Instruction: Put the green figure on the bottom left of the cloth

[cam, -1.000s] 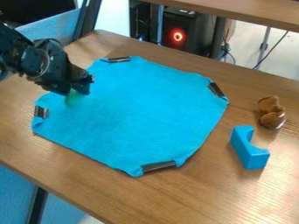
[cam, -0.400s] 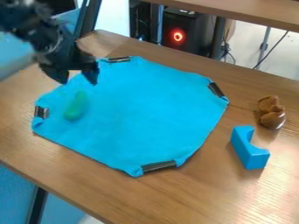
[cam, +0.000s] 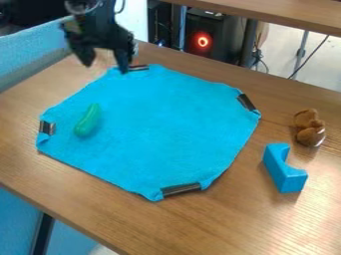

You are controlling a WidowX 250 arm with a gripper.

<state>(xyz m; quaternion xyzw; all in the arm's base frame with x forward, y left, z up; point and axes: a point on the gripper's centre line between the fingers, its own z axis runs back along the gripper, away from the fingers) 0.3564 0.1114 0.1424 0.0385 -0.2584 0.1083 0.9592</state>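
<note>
No text, labels, brands, numbers or signs I can make out here, folks.
</note>
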